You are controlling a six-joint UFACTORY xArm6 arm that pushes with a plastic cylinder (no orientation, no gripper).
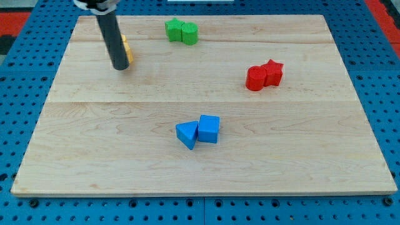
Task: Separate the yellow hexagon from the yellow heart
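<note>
My tip [120, 66] stands at the view's upper left on the wooden board [125, 137]. A yellow block [127, 52] shows just behind and to the right of the rod, mostly hidden by it. I cannot tell its shape, or whether one or two yellow blocks are there. The tip is touching or very near the yellow block's left side.
Two green blocks [181, 31] sit touching at the view's top centre. A red cylinder [255, 79] and red star [273, 72] touch at the right. A blue triangle [186, 134] and blue cube [209, 129] touch at the lower centre.
</note>
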